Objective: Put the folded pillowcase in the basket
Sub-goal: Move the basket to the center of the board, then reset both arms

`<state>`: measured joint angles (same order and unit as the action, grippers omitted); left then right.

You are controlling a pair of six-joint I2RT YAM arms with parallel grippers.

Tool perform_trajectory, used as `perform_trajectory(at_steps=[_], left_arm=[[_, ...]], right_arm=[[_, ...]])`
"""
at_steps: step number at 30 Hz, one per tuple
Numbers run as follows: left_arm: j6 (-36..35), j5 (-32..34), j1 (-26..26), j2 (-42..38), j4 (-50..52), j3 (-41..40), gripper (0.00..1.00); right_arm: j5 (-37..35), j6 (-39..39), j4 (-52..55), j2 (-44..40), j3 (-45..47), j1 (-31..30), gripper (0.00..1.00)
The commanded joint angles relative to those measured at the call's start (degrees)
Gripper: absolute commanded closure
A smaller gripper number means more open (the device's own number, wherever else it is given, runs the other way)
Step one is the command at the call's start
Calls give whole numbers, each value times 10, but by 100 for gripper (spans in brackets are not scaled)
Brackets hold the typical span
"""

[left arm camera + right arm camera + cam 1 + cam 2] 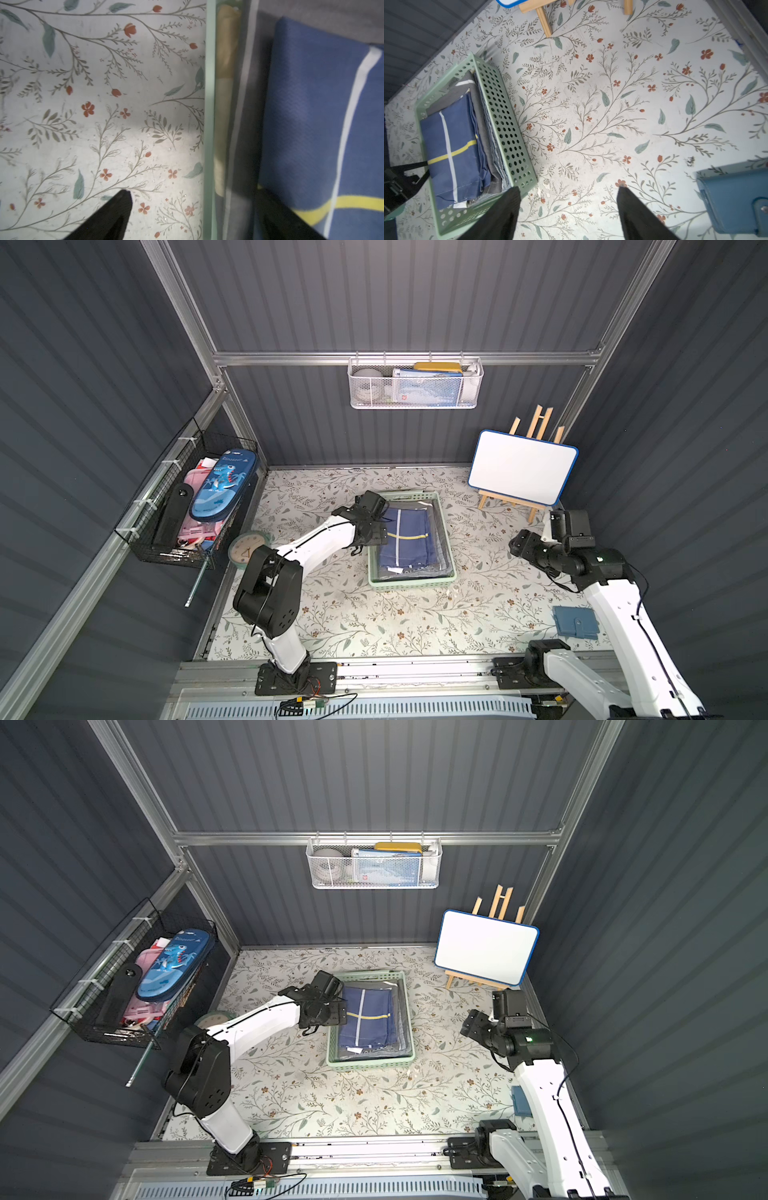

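The folded pillowcase [409, 537] [368, 1019], navy with a white and a yellow stripe, lies on top of grey folded cloth inside the mint-green basket [411, 584] [370, 1065] in both top views. My left gripper [380, 529] [193, 189] is open astride the basket's left rim [209, 104]. One finger [116, 212] is over the table and the other finger [278, 216] is over the pillowcase [311, 104]; it holds nothing. My right gripper [516, 544] [568, 188] is open and empty above the table, right of the basket [504, 116] and well apart from the pillowcase [452, 149].
A whiteboard on a wooden easel [521, 466] stands at the back right. A blue wallet [575, 621] [735, 199] lies near the right arm. A round clock [247, 549] sits by the left wall under a black wire basket [195, 506]. A white mesh basket [415, 383] hangs on the back wall.
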<state>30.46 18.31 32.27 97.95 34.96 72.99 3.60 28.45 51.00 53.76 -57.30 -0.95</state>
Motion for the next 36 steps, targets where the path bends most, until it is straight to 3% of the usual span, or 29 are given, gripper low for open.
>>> perform_trajectory(at_steps=[1,3,5,8,9,10,14,17,20,23,25,29,32,36], left_arm=[[10,56,4,-72,31,41,0],[0,86,9,-114,19,44,1],[0,161,9,-160,-8,35,1],[78,283,10,-228,-40,1,0],[71,305,10,-251,-66,-17,1],[26,308,10,-280,-128,-48,1],[-209,199,10,-378,-401,-199,1],[-236,234,5,-409,-502,-282,1],[-274,256,-10,-416,-634,-360,1],[-327,246,-49,-385,-824,-451,0],[-302,252,-92,-345,-887,-468,1],[-312,166,-182,-230,-1024,-483,0],[-330,137,-201,-124,-1124,-476,0],[-349,138,-203,-13,-1252,-477,1]], right_arm=[[9,9,-47,15,-12,-1,1],[-9,5,-69,28,-25,-1,1],[-22,-17,-89,38,-44,-1,1],[-86,15,-167,34,-28,-1,1],[-85,-3,-196,29,-19,-1,1],[-83,-33,-226,23,-7,-1,1],[-107,-148,-355,-7,86,-1,1],[-109,-224,-447,-14,174,-1,1],[-194,-198,-590,7,265,0,1],[-205,-228,-793,84,351,1,1],[-242,-221,-880,150,370,2,1],[-212,-230,-992,248,381,0,1],[-209,-222,-990,276,375,1,1],[-190,-244,-1151,362,404,1,1]])
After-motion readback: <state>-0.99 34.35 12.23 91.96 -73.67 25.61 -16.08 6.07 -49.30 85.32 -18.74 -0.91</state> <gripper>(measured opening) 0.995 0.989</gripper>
